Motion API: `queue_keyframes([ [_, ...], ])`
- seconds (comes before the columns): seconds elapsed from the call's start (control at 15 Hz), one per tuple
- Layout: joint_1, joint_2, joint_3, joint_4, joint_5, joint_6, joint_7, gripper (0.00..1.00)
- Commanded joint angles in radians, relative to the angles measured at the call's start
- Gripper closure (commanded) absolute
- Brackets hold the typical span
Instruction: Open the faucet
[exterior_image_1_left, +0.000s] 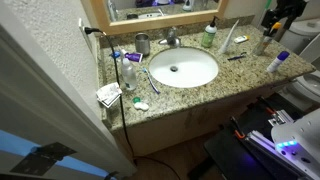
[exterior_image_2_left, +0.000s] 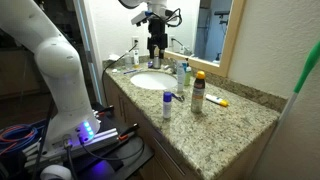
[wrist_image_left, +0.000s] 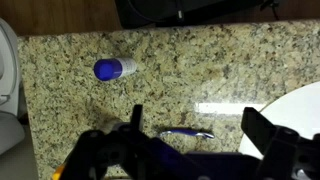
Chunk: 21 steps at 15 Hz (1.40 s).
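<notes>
The faucet (exterior_image_1_left: 172, 40) stands at the far rim of the white basin (exterior_image_1_left: 205, 75), between a metal cup (exterior_image_1_left: 142, 43) on its left and a green bottle (exterior_image_1_left: 209, 36) on its right. It is small in that exterior view, and its lever position cannot be read. Nothing touches it.

The gripper (exterior_image_2_left: 155, 46) hangs high above the granite counter (exterior_image_2_left: 240, 115), well apart from the faucet. In the wrist view its dark fingers (wrist_image_left: 135, 125) are blurred and cut off by the bottom edge, yet they stand spread wide with only bare stone and a thin blue item (wrist_image_left: 185, 132), too blurred to name, showing between them: the hand is released and empty.

That view also shows a blue-capped bottle (wrist_image_left: 113, 68) standing on the counter to the left and a slice of the basin at the right edge. The faucet itself is out of its frame.
</notes>
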Motion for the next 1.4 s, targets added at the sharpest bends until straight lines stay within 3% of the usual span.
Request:
queue_keyframes([
  [0.0, 0.013, 0.0, -0.012, 0.002, -0.005, -0.003, 0.004, 0.0],
  [0.2, 0.101, 0.009, 0.034, 0.006, 0.036, 0.025, -0.065, 0.0],
  [0.47, 0.247, -0.006, 0.122, 0.113, 0.158, 0.023, -0.067, 0.0],
  [0.53, 0.208, -0.007, 0.104, 0.057, 0.119, 0.022, -0.042, 0.0],
  [0.8, 0.253, -0.017, 0.135, 0.109, 0.147, 0.021, -0.041, 0.0],
  [0.87, 0.248, 0.051, 0.147, 0.144, 0.128, -0.038, -0.034, 0.0],
  [1.07, 0.274, 0.211, 0.143, 0.225, 0.24, -0.016, -0.018, 0.0],
  [1.33, 0.263, 0.424, 0.153, 0.43, 0.318, 0.006, 0.127, 0.0],
])
